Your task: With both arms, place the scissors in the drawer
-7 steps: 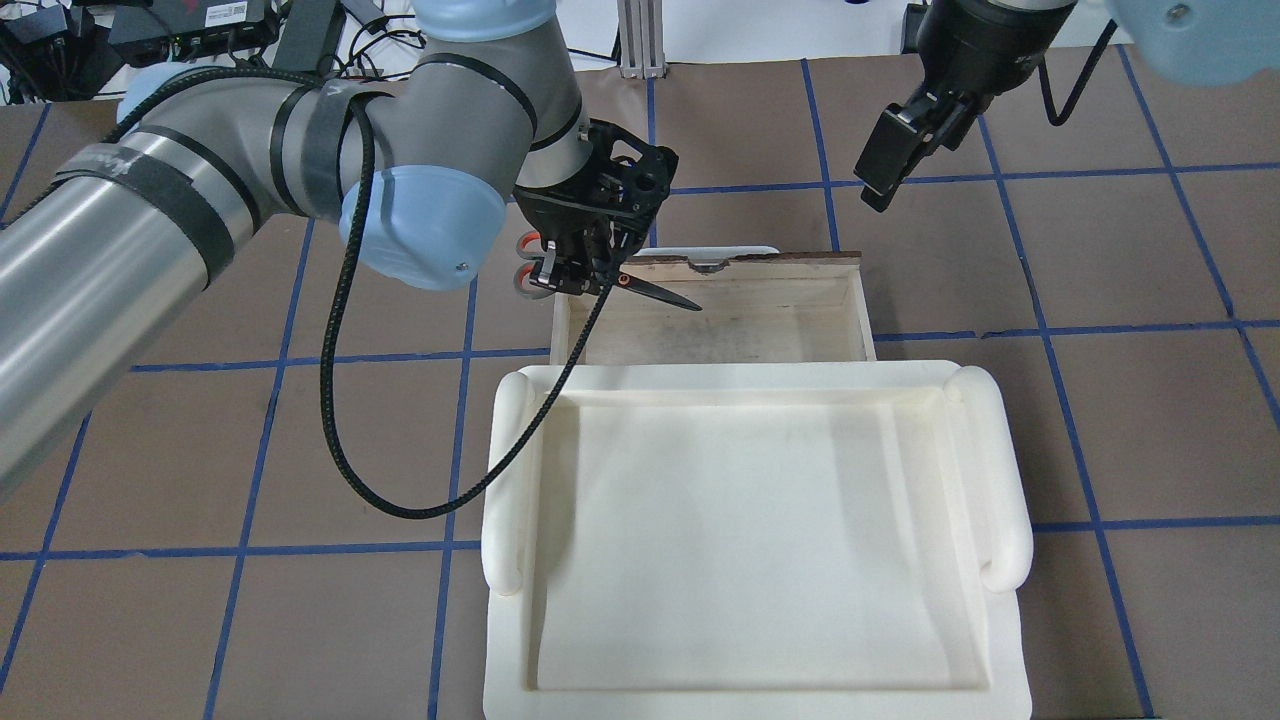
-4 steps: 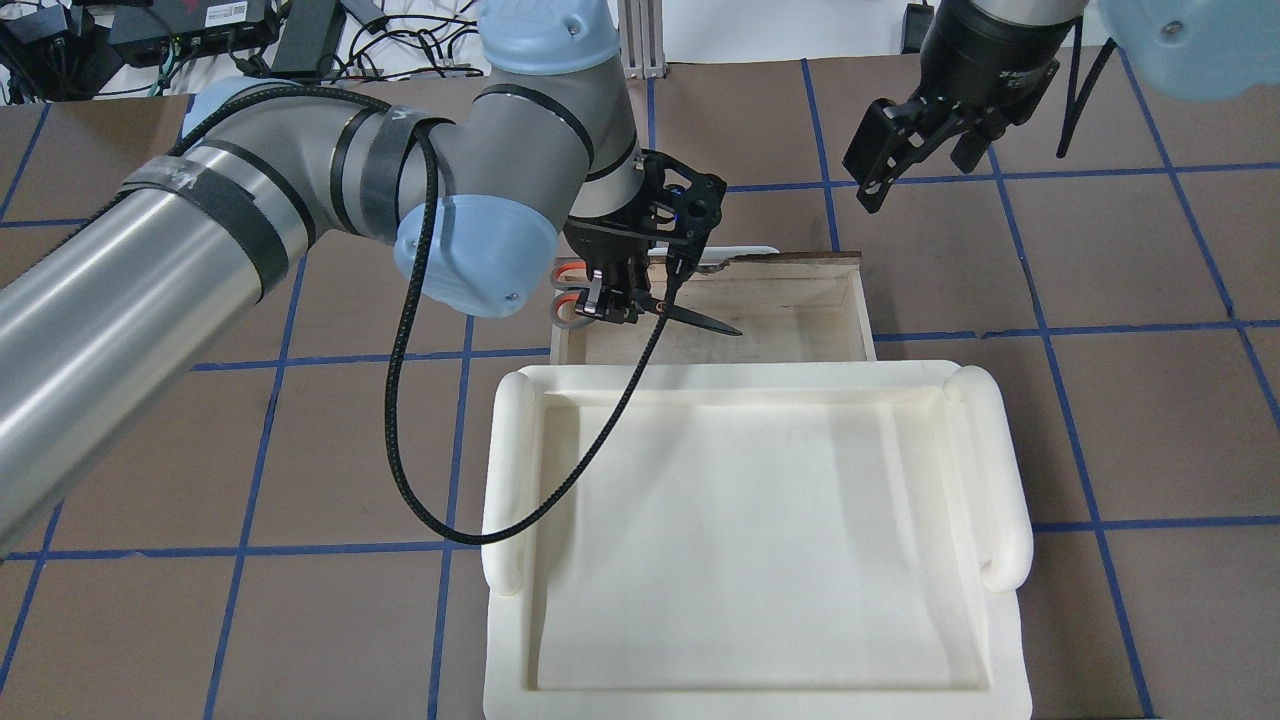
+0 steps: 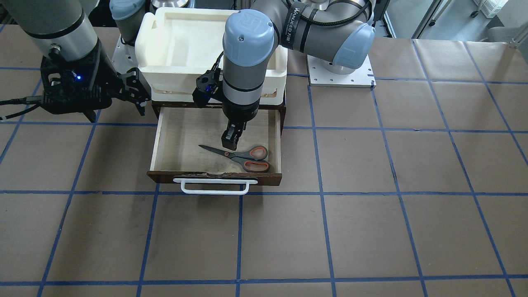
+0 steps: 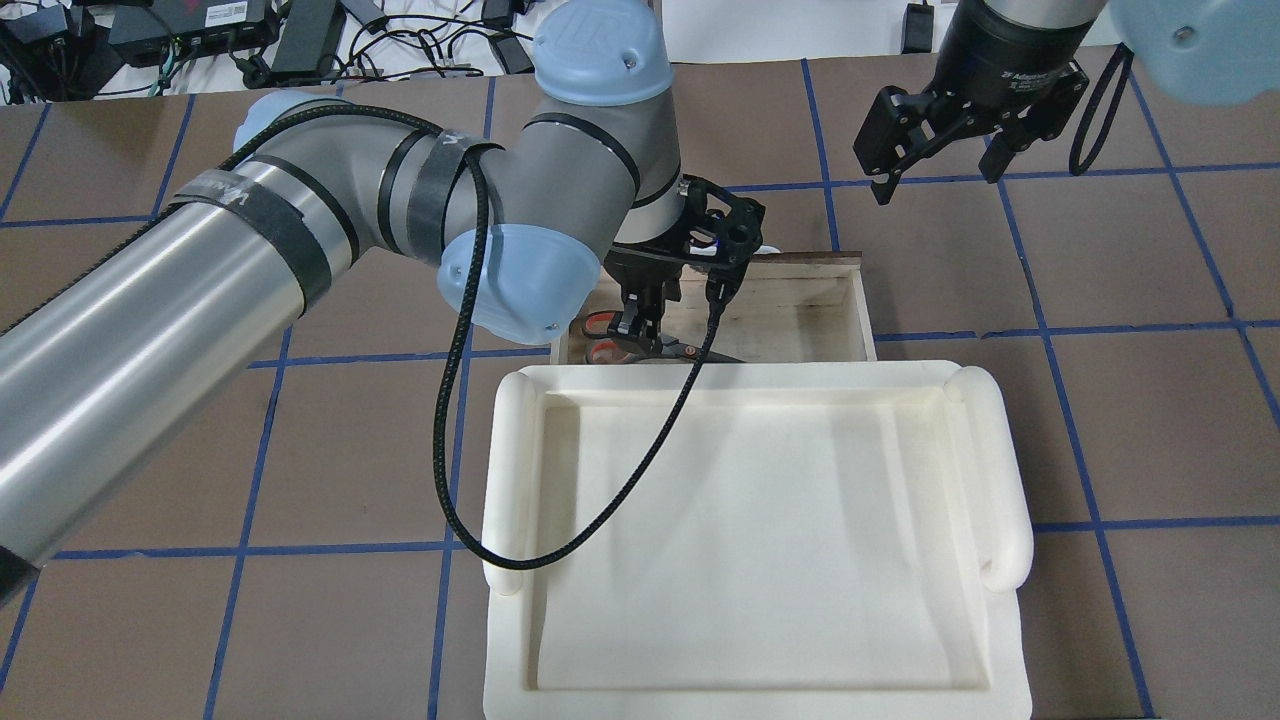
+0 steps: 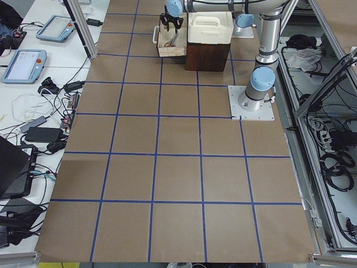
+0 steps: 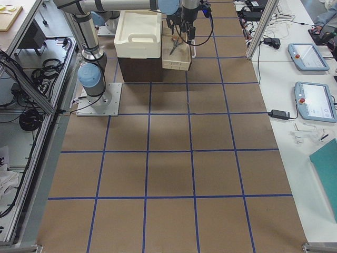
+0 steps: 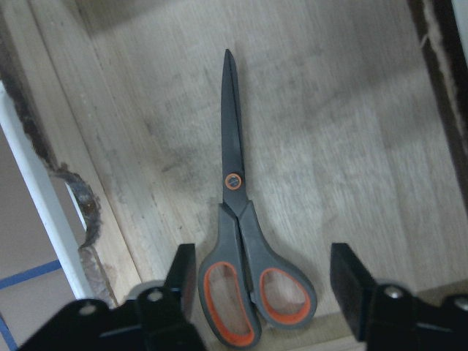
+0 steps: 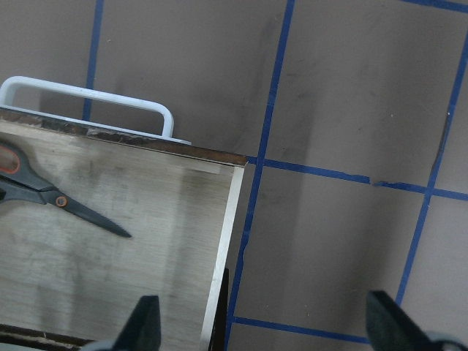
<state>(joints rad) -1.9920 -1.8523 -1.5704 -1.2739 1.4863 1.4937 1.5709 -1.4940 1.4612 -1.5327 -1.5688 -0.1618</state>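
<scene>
The scissors (image 3: 239, 156) lie flat on the floor of the drawer (image 3: 181, 136), long axis across its width and blades toward the robot's right, handles just beneath the partly open, empty left hand (image 3: 229, 144), while the right hand (image 4: 940, 178), spread wide and empty, hovers farther off over the table.

Bright, even light from above in all views. Shadows are soft: a faint patch on the worktop (image 3: 194, 214) ahead of the drawer (image 3: 272, 178). Glare streak down the left arm (image 4: 150, 310) in overhead. Tray (image 4: 760, 520) nearly blown out. Left wrist: scissors (image 7: 235, 183) sharp, left end effector (image 7: 263, 256) fingers (image 7: 355, 289) soft. Right wrist: right end effector (image 8: 267, 318) fingers (image 8: 142, 325) blurred. Side views wide, far detail tiny.
</scene>
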